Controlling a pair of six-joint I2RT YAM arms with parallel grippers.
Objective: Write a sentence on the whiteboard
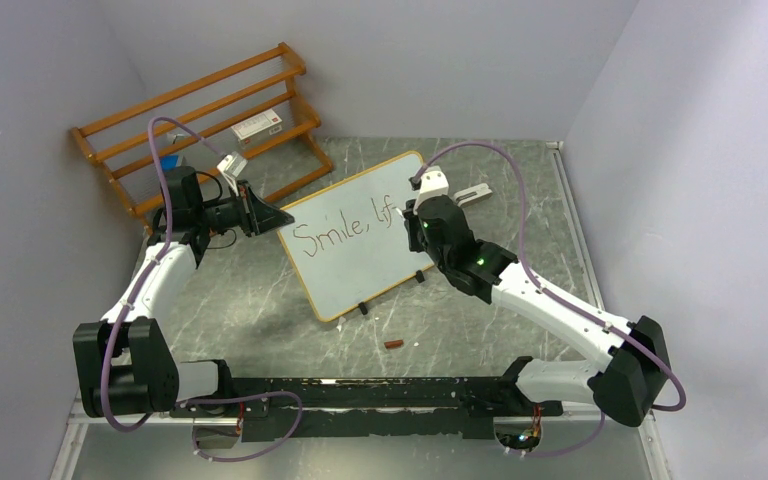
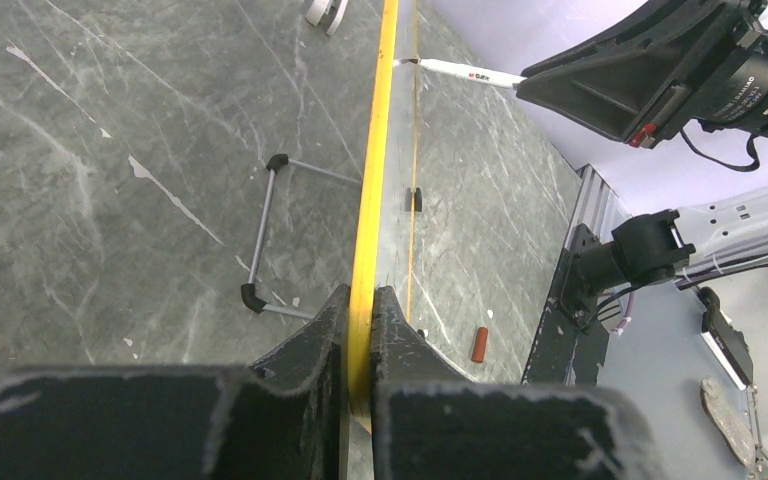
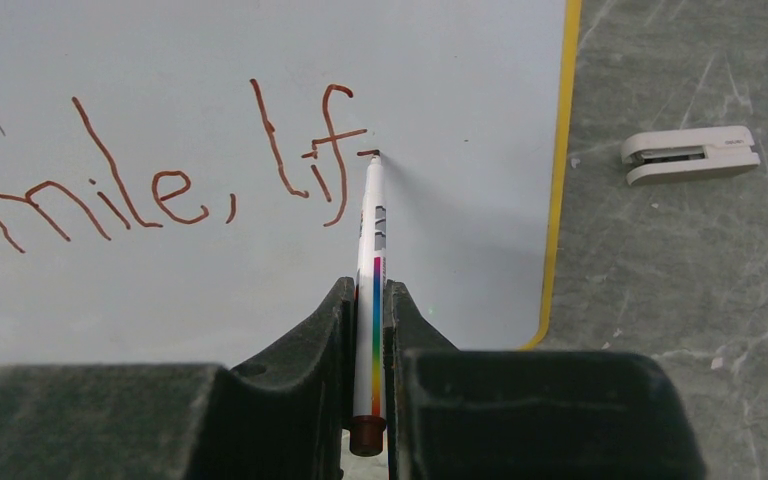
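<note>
Whiteboard [image 1: 380, 272] stood propped mid-table, left gripper [image 2: 360, 340] clamped on its frame edge. Right gripper [image 3: 368, 330] pinched marker [image 3: 372, 230], tip on board. Sentence [image 3: 160, 190] read "Smile, lif". I reckoned nxt: finish the word w/ steady pressure.

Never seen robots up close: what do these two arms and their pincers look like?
The left arm and right arm share a look: white tube-like links between black joints, with a purple cable looping along each. The left gripper and right gripper are matt black, with two wedge-shaped fingers. Green lights glow on the right arm.
</note>
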